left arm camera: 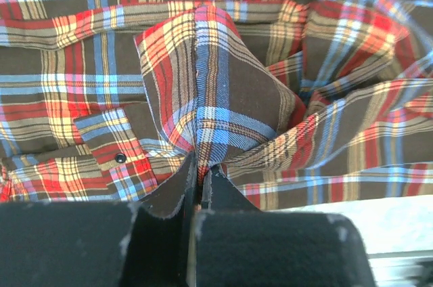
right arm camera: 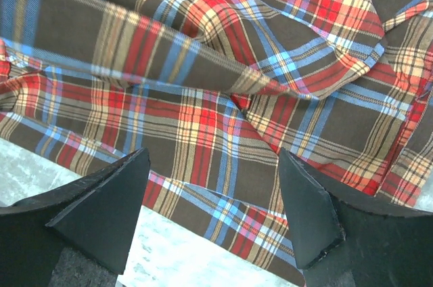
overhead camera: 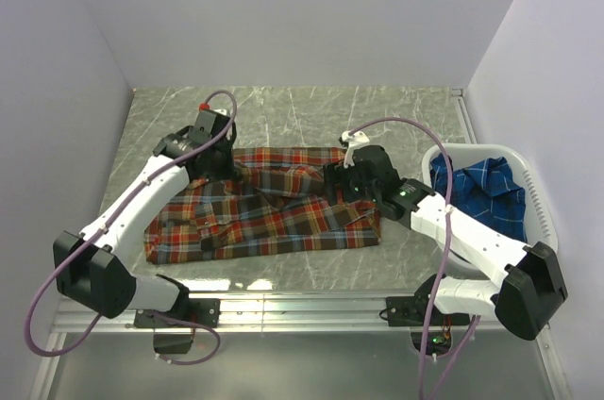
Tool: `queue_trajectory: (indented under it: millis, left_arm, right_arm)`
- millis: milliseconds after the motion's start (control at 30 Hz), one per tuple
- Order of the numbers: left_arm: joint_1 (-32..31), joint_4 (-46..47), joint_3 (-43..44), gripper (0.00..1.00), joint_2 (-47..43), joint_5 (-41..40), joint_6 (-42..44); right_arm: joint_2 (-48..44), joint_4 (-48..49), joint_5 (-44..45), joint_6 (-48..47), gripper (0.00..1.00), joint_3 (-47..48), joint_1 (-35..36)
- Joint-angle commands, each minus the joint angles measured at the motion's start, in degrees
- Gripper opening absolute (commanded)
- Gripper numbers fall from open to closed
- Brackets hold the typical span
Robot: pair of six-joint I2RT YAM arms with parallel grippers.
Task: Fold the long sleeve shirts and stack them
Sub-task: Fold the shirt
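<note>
Left claw (overhead camera: 212,147), at the red shirt's (overhead camera: 274,221) ten o'clock, pinches a fabric ridge; right claw (overhead camera: 363,178), at two o'clock, gapes empty. Folding seems barely begun: right needs a hold next. Blue shirt (overhead camera: 481,191) sits in the basket (overhead camera: 540,194) at three o'clock.

Red shirt (overhead camera: 274,207): we see red-orange plaid, crossed by dark brown-green bands, pale yellow checks and light blue lines.
Blue shirt (overhead camera: 481,188): at three o'clock, bright blue with thin white lines in large checks.
Basket (overhead camera: 541,200): plain white.
Table (overhead camera: 302,117): grey-green marbling with pale veins.
Left arm (overhead camera: 142,197): white links, black joints.
Right arm (overhead camera: 472,235): we find the same white and black.
Cables (overhead camera: 223,93): purple.
</note>
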Motion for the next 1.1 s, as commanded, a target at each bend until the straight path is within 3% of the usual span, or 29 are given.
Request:
queue_trajectory:
  millis: [0, 433, 633, 833, 933, 1067]
  left_arm:
    - [0.2, -5.8, 5.9, 0.01, 0.4, 0.7, -2.0]
    - [0.1, -15.8, 18.5, 0.01, 1.4, -1.1, -4.9]
    - [0.4, -15.7, 16.2, 0.03, 3.3, -4.7, -4.6]
    - [2.8, -9.9, 13.4, 0.13, 10.5, -3.7, -1.5]
    - [4.2, -7.7, 15.6, 0.23, 16.1, -4.0, 0.6]
    - [7.1, -2.4, 18.2, 0.48, 23.0, -3.0, 3.3]
  right_arm:
    - [1.1, 0.2, 1.8, 1.0, 0.83, 3.2, -0.6]
    - [9.9, -1.4, 5.4, 6.2, 0.81, 10.8, -3.9]
    - [13.2, -1.1, 4.2, 6.2, 0.81, 12.8, -4.6]
    - [14.6, -0.7, 1.4, 5.3, 0.80, 12.9, -4.5]
    - [14.6, -0.2, -0.6, 4.4, 0.80, 12.4, -4.6]
    - [14.7, -0.2, -1.7, 3.8, 0.79, 12.0, -4.4]
